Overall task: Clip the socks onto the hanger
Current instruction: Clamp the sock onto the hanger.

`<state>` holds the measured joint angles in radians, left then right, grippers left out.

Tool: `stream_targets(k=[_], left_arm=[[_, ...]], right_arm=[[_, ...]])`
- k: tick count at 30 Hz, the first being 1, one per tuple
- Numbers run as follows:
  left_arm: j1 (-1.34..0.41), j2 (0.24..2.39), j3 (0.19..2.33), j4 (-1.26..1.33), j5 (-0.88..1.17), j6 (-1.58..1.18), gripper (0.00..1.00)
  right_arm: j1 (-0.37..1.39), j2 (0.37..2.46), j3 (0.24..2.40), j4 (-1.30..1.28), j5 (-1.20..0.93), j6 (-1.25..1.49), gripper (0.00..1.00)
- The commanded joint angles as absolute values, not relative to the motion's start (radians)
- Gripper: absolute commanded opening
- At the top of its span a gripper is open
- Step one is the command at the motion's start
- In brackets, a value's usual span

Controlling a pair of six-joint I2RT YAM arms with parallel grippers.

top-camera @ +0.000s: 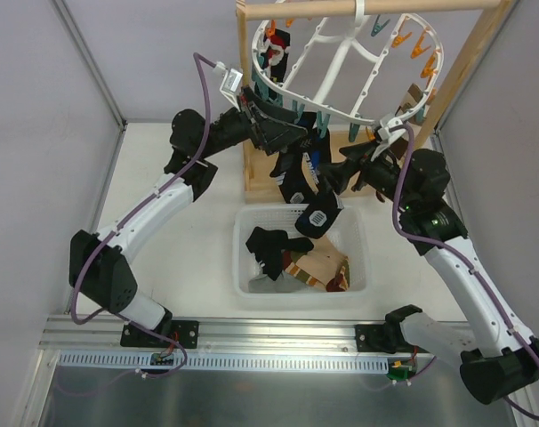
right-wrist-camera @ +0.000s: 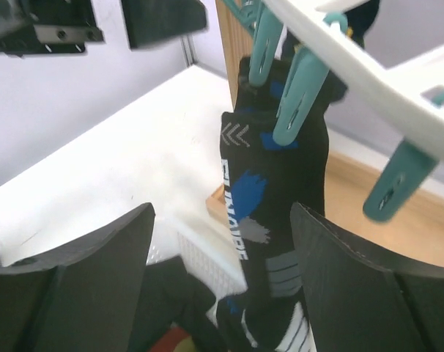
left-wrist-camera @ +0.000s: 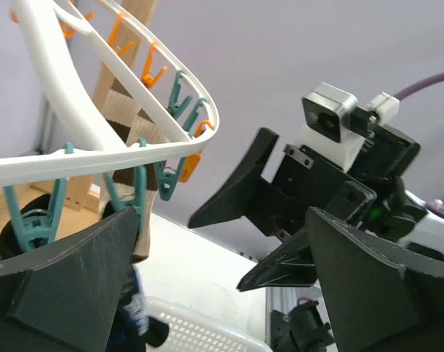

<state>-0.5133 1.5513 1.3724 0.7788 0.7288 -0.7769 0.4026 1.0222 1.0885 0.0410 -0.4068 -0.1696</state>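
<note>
Right wrist view: the black sock (right-wrist-camera: 277, 183) hangs from a teal clip (right-wrist-camera: 299, 88) at the edge of the white hanger (right-wrist-camera: 368, 73). It hangs loose in front of the right gripper (right-wrist-camera: 222, 275), whose jaws are apart. White letters run down the sock, maybe starting "PU", but they are blurry. The left gripper (left-wrist-camera: 222, 293) is wide open just under the rim and holds nothing.

White flat tabletop (top-camera: 189, 258) carries a white plastic mesh basket (top-camera: 298, 290) at centre, and just behind it, on the far side, stands a light wooden stand frame (top-camera: 249, 178).
</note>
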Motion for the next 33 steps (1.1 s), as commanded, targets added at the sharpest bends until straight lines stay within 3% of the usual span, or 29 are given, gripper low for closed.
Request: stream_targets(k=[1,9,17,26,33], left_arm=[[-0.511,1.448,1.342,0.638,0.635,-0.661,0.99],[-0.515,1.272,1.168,0.436,0.514,-0.525,0.99],[-0.552,1.193,0.878,0.417,0.382,-0.47,0.92],[-0.563,1.163,0.704,0.417,0.35,-0.463,0.91],[-0.561,1.144,0.672,0.396,0.324,-0.436,0.91]], right_arm=[[0.399,0.945,1.121,-0.096,-0.368,-0.189,0.79],[0.4,0.812,1.04,-0.264,-0.259,-0.166,0.82],[0.41,0.722,0.784,-0.295,-0.063,-0.118,0.85],[0.437,0.794,0.574,-0.039,0.089,-0.104,0.82],[0.451,0.957,0.517,0.156,0.045,0.052,0.74]])
